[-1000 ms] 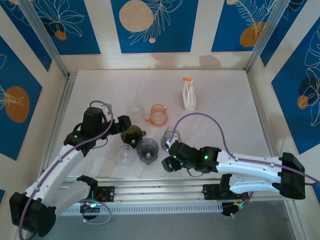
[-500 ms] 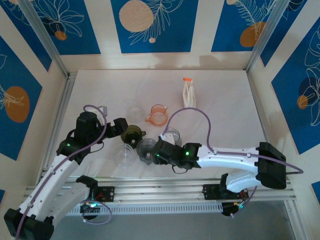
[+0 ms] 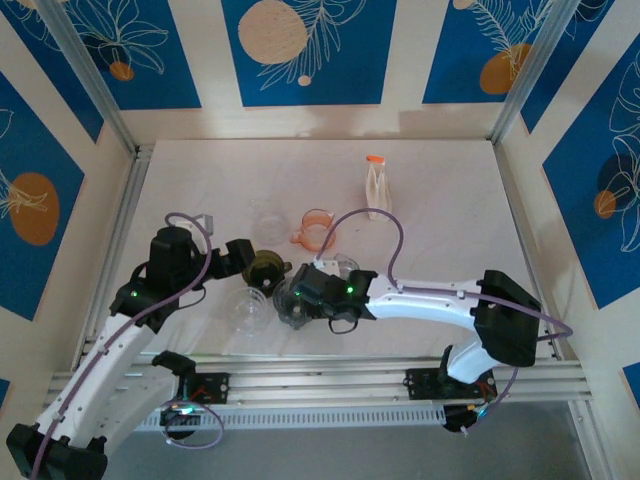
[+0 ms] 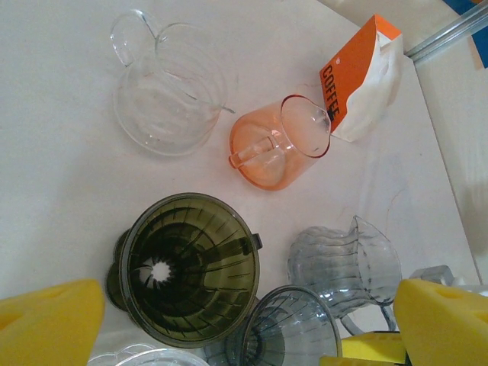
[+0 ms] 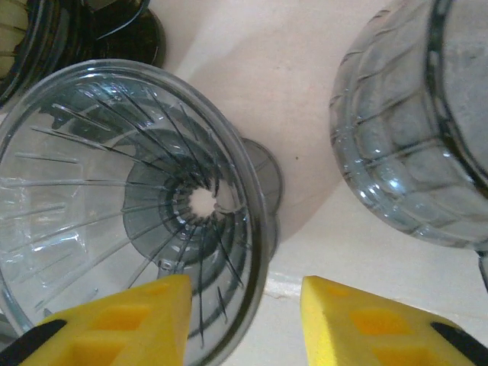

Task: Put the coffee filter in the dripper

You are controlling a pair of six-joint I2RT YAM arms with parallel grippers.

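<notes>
From the top external view, the coffee filter pack (image 3: pixel 376 190) is seen standing upright toward the far side of the table (image 3: pixel 450 230), well apart from both arms and untouched; several drippers are gathered near the arms; the right gripper (image 3: pixel 300 292) is reached across to the smoky dripper (image 3: pixel 289 308), presumably so that it can be steadied or shifted before a filter is fetched; the left gripper (image 3: pixel 257 264) is hung just over the olive dripper (image 3: pixel 266 272).

In the left wrist view, the left gripper (image 4: pixel 248 305) is spread wide with nothing between its fingers; the olive dripper (image 4: pixel 191 267) is stood mouth up below it, ready to be filled; the coffee filter pack (image 4: pixel 358 84) is seen beyond an orange pitcher (image 4: pixel 274 149).

In the right wrist view, the right gripper (image 5: pixel 244 293) is partly open, its fingers set astride the rim of the smoky dripper (image 5: pixel 114 191), one inside and one outside; bare table is seen between the outer finger and the rim, so nothing is judged to be pinched.
</notes>
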